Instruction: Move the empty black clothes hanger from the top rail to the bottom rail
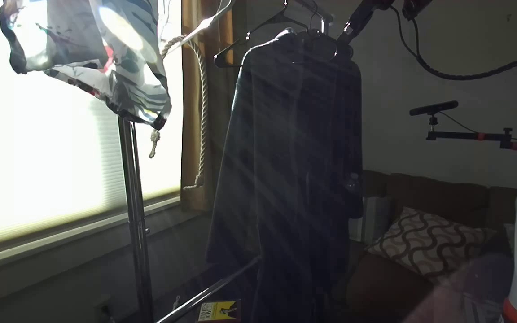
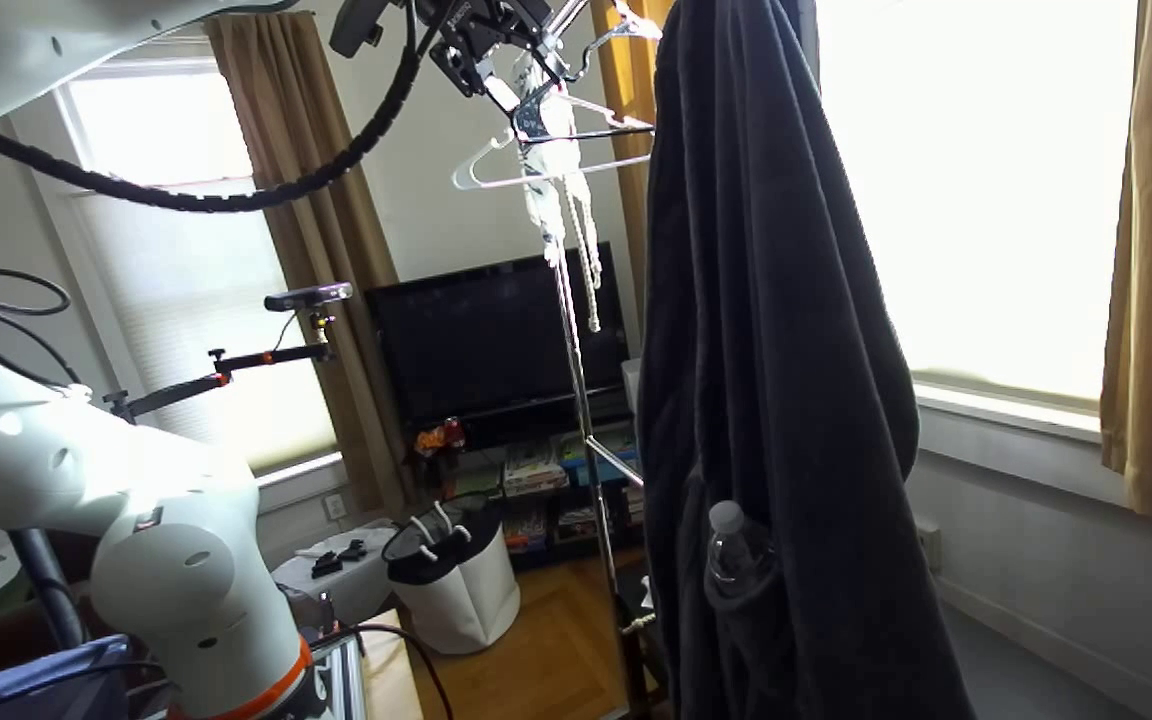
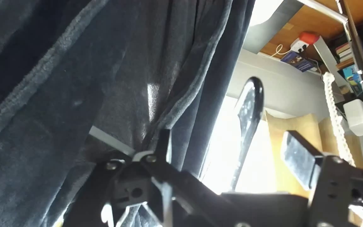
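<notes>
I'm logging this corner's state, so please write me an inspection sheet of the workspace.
Surface: wooden floor beside the rack's pole.
Top rail: only partly in frame.
Bottom rail: passes out of sight at the dark robe.
Black hanger: one end shows plainly in the wrist view; whether its hook sits on the top rail cannot be told.
Clutter: white hanger, patterned cloth, bottle in the robe's pocket, laundry basket on the floor.
Gripper: open; the black hanger's end shows between its jaws, with a gap on either side.
Cables: black cable sags in a loop in both exterior views.
Surroundings: television, sofa, bright window, its glare streaking an exterior view.
</notes>
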`<state>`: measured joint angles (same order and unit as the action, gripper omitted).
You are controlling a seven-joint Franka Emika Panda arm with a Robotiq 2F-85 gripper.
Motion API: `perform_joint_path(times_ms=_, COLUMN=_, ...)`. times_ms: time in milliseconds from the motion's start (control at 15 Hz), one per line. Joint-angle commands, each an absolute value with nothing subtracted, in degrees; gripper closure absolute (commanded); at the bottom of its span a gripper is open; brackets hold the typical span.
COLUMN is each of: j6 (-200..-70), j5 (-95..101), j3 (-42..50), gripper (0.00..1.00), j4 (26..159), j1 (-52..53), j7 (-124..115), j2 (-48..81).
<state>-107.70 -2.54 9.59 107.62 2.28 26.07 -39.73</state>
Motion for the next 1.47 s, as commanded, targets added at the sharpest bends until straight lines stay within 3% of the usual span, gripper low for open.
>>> perform_joint_path(times_ms=0, j6=-111.5, j5=-4.2, j3=10.8, gripper=0.42, j4=108.8, j1=4.1, j7=26.3, j2=-38.4)
perform_joint_path(times_ms=533, j6=-111.8, j5=-5.6, j3=10.2, gripper=0.99, j4=109.1, j1=4.6, j7=26.0, j2=-38.3)
perform_joint_path(times_ms=1067, j6=-113.7, j5=-7.1, j3=9.7, gripper=0.99, j4=110.9, j1=5.5, j7=26.2, j2=-41.8)
perform_joint_path(times_ms=1400, j6=-122.1, j5=-9.4, j3=9.9, gripper=0.99, j4=115.2, j1=6.9, j7=25.9, j2=-47.1)
